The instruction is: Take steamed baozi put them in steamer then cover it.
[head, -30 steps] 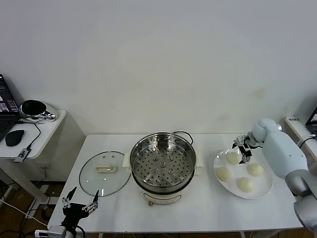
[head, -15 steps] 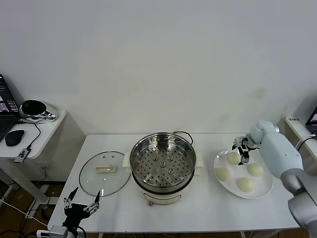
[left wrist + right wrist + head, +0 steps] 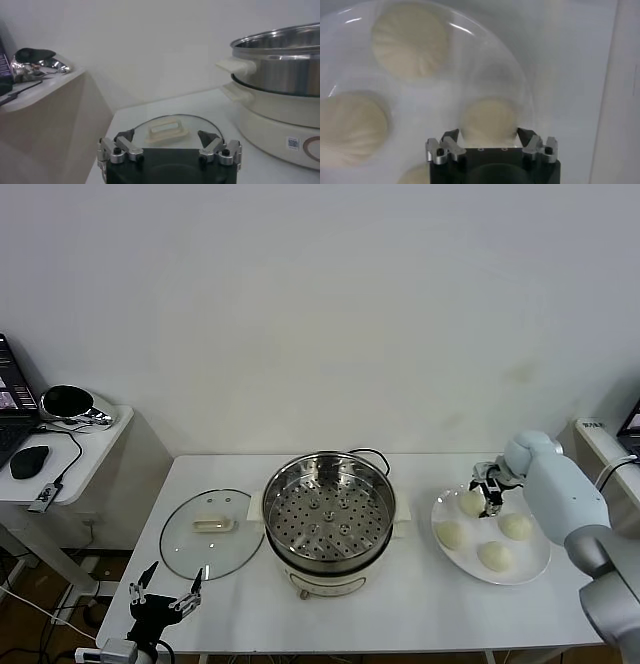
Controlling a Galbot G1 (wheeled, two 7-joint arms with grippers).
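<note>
Four cream-white steamed baozi lie on a white plate (image 3: 541, 561) at the right. My right gripper (image 3: 487, 495) is down over the far left baozi (image 3: 470, 503), its fingertips on both sides of that bun (image 3: 489, 119), which rests on the plate. Three more baozi (image 3: 409, 40) (image 3: 350, 127) show in front of it. The steel steamer (image 3: 329, 519) stands open in the middle with nothing on its perforated floor. The glass cover (image 3: 212, 532) lies flat to its left. My left gripper (image 3: 163, 596) hangs open at the table's front left edge, facing the cover (image 3: 142, 125).
A side table (image 3: 60, 459) at the far left holds a mouse, cables and a shiny bowl. A cord runs behind the steamer. A white rail (image 3: 605, 446) stands right of the plate.
My right gripper has settled lower onto the far left baozi and its fingers have drawn in a little around it. The left gripper has stayed still at the table's front edge.
</note>
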